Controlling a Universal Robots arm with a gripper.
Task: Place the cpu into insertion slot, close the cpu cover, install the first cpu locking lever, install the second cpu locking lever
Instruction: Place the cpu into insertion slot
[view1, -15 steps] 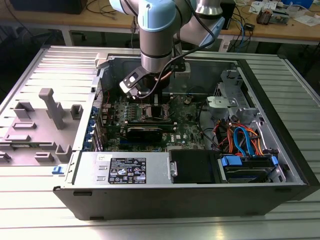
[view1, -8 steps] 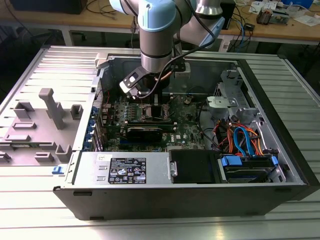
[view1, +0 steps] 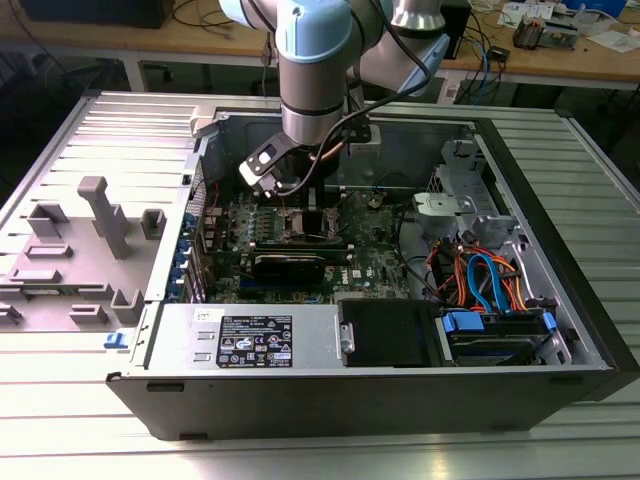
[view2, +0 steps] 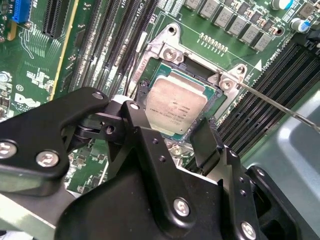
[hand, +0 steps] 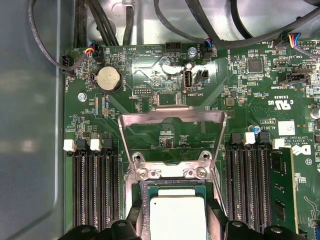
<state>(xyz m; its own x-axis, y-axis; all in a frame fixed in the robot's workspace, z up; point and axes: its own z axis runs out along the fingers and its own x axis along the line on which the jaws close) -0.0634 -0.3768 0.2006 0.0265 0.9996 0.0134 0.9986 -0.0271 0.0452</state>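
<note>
The cpu (view2: 175, 106), a small square chip with a silver-grey top, lies flat in the insertion slot on the green motherboard; it is also in the first wrist view, cpu (hand: 177, 216). My gripper (view2: 169, 124) hovers just over it, open, its black fingers (view2: 204, 140) straddling the chip on two sides with a small gap. The cpu cover (hand: 170, 119), a thin silver frame, stands swung back from the socket on its hinge. A thin wire locking lever (view2: 272, 104) sticks out beside the socket, unlatched. In the exterior view my gripper (view1: 300, 205) reaches down into the computer case.
Rows of black memory slots (hand: 95, 190) flank the socket on both sides. A coin battery (hand: 108, 78) and cables (hand: 90, 20) lie beyond the cover. The open case (view1: 330, 340) has a power supply at the front and drive cables (view1: 480, 275) on the exterior view's right.
</note>
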